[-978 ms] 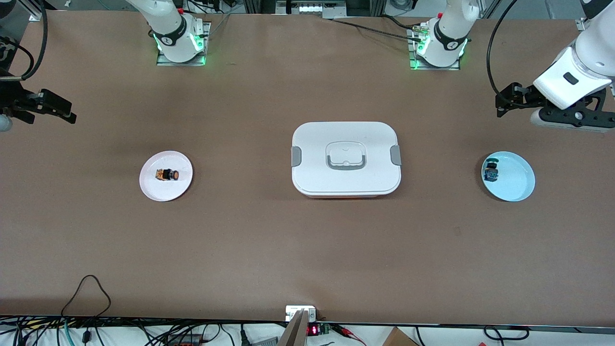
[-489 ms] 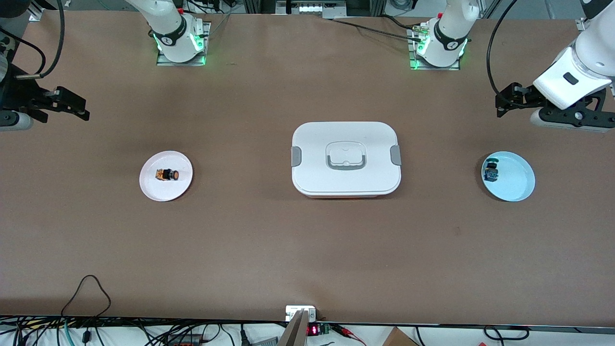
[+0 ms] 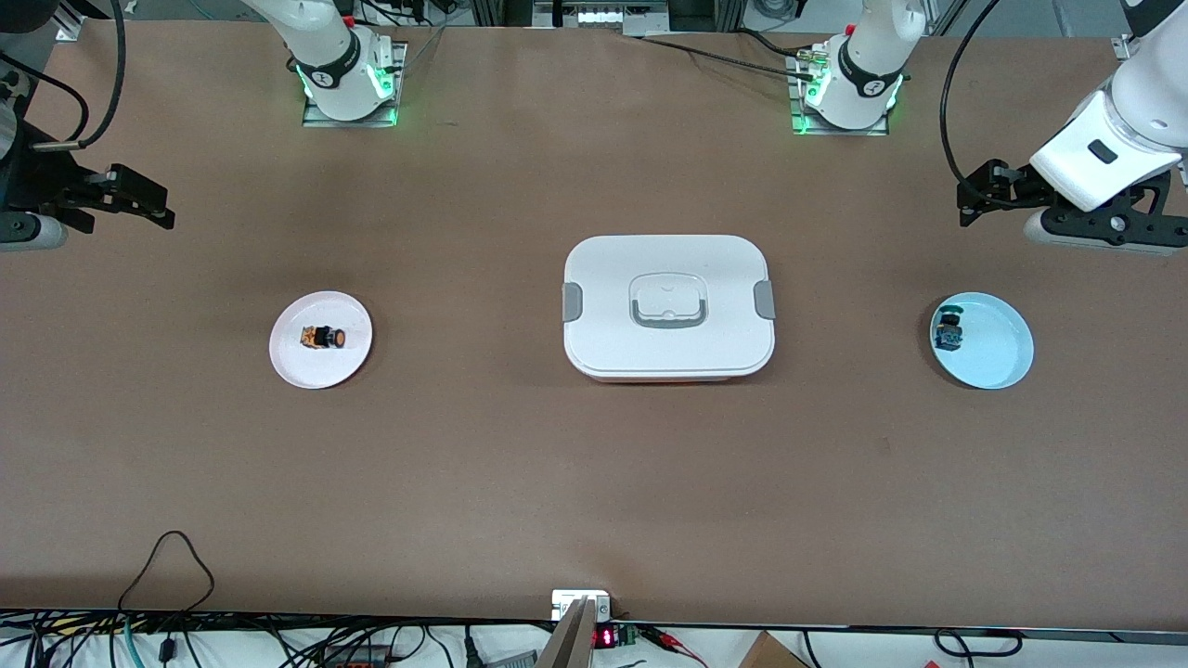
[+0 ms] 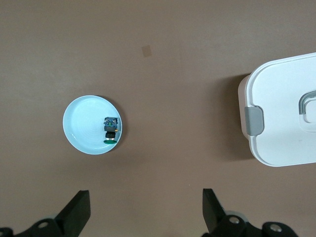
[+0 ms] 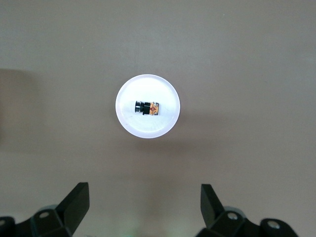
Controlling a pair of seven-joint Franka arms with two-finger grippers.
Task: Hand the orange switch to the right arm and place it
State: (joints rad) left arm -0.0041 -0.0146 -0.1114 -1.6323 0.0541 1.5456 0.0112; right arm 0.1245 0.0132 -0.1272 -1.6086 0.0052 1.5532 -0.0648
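Orange switch (image 3: 323, 338) lies on pink plate (image 3: 320, 369), right arm's end; right gripper (image 3: 139, 197) & left gripper (image 3: 974, 197) both spread wide, holding nothing.

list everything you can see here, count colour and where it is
orange switch: 1, black with orange cap, lying on its side on the pink plate
pink plate: 1, pale pink, toward the right arm's end of the table
blue-green switch: 1, black with blue-green parts, in the blue plate near its rim
blue plate: 1, light blue, toward the left arm's end of the table
lidded box: 1, white with grey side latches and a grey handle, lid on, mid-table between the two plates
table: 1, brown
right gripper: 1, black, open, empty, up over the table's right-arm end, waiting
left gripper: 1, black, open, empty, up over the table's left-arm end, waiting
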